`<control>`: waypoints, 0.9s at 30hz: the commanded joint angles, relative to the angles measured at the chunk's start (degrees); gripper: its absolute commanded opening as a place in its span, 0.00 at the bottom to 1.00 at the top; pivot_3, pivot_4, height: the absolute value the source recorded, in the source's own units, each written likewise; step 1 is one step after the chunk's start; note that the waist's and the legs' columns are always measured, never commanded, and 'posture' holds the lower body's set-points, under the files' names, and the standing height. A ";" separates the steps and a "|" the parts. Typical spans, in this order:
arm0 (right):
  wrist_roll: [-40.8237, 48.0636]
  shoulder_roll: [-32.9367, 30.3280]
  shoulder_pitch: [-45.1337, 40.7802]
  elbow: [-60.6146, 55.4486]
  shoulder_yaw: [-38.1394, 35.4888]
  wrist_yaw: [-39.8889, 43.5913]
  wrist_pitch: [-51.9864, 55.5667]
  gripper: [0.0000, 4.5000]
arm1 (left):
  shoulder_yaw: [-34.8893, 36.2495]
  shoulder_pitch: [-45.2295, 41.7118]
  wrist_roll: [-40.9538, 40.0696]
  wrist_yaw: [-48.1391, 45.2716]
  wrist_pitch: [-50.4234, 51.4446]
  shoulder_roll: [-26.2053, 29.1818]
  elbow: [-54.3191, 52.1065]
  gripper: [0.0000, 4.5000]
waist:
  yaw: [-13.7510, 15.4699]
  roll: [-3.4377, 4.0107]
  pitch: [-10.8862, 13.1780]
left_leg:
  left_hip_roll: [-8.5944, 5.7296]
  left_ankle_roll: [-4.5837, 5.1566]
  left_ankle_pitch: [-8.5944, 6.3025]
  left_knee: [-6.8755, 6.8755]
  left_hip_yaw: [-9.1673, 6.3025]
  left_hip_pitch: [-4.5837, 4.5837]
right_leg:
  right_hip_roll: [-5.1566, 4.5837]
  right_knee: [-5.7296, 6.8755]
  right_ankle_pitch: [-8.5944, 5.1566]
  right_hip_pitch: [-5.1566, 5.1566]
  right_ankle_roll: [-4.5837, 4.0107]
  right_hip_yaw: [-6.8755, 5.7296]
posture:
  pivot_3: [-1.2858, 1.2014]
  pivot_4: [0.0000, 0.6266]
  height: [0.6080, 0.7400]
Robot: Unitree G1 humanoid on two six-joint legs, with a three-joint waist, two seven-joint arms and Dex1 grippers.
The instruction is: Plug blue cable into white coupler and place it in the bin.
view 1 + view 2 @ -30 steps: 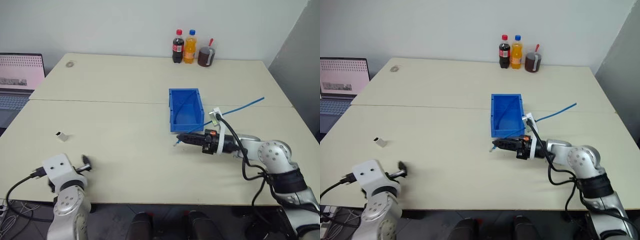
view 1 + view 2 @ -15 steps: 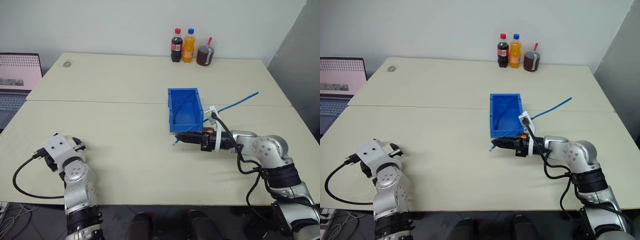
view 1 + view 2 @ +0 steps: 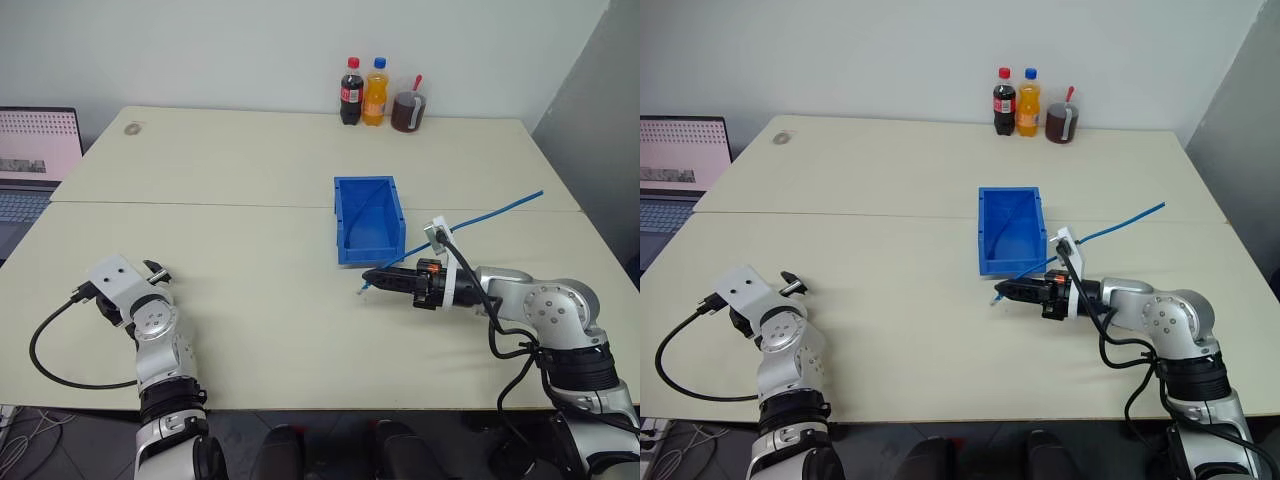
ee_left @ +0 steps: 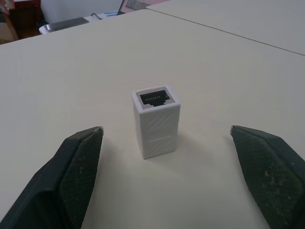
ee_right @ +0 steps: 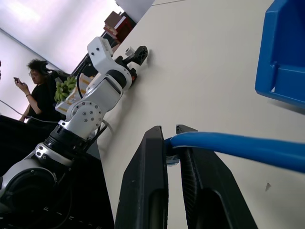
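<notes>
Counting one coupler [image 4: 156, 121], one bin [image 3: 366, 218], one cable [image 3: 480, 215].

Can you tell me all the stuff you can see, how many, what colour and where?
table: two, cream, pushed together edge to edge
bin: one, bright blue, open top, middle of the table
blue cable: one, light blue, runs from the right side of the table to the right gripper
white coupler: one, white with a dark socket on top, standing on the table between the left fingers
bottles: two, one dark with red label, one orange, at the far edge
cup: one, dark, with a red stick in it, beside the bottles
laptop: one, grey, screen on, far left
left gripper: one, black fingers, open around the coupler
right gripper: one, black fingers, shut on the cable's end
</notes>
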 commanded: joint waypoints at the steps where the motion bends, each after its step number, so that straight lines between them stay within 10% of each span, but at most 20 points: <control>1: 0.71 -0.14 -0.08 -1.88 -2.60 -0.57 0.47 0.02 | 0.88 -0.81 -0.26 0.86 -1.99 1.15 0.80 0.91 | -0.01 0.00 0.00 | 0.00 0.00 0.00 0.00 0.01 0.00 | 0.00 0.00 0.00 0.00 0.00 0.00 | 0.52 0.24 1.00; 16: -0.41 0.28 0.75 -1.22 -2.92 -1.03 -0.28 0.02 | 1.21 -1.04 -1.44 0.16 -2.95 3.97 2.70 0.20 | 0.00 0.00 0.00 | 0.01 0.00 0.00 0.00 0.01 0.01 | 0.01 0.00 0.01 0.00 0.00 0.00 | 0.52 0.24 1.00; 21: -1.00 0.46 0.48 -1.00 -2.92 -0.91 -0.76 0.02 | -0.27 -0.14 -1.19 -2.34 -0.97 4.61 0.80 0.17 | -0.02 0.00 0.00 | 0.01 0.00 0.00 0.00 0.01 0.01 | 0.01 0.00 0.01 0.00 0.00 0.00 | 0.52 0.24 1.00; 27: -4.98 -1.03 -0.61 -2.99 -1.32 1.04 -3.90 0.02 | -17.10 3.18 -2.44 -34.29 2.32 12.97 -8.10 0.17 | 0.04 0.00 0.01 | 0.00 -0.02 0.01 -0.01 0.00 0.00 | 0.02 0.00 0.01 0.00 -0.02 -0.03 | 0.52 0.24 1.00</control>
